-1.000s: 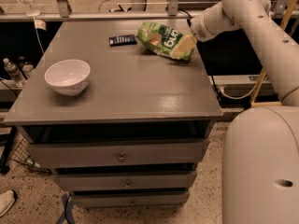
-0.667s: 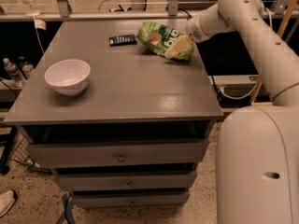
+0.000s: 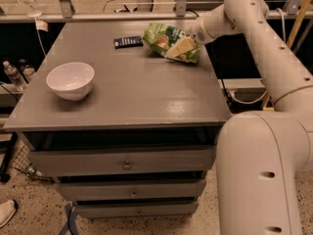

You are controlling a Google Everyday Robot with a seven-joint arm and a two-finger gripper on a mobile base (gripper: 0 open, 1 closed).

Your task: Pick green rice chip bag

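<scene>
The white, rounded robot arm (image 3: 274,58) reaches over the grey drawer cabinet (image 3: 146,94). A round white bowl (image 3: 71,80) stands near the cabinet's left edge. The crinkled green rice chip bag (image 3: 171,42) lies tilted at the far right of the top, with a small flat dark packet (image 3: 128,42) just left of it. The gripper (image 3: 194,35) is at the bag's right end; I cannot tell whether it grips the bag.

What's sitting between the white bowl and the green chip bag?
The small dark packet, in the camera view. It lies farther back, beside the bag. The gripper is at the bag's right end.
</scene>
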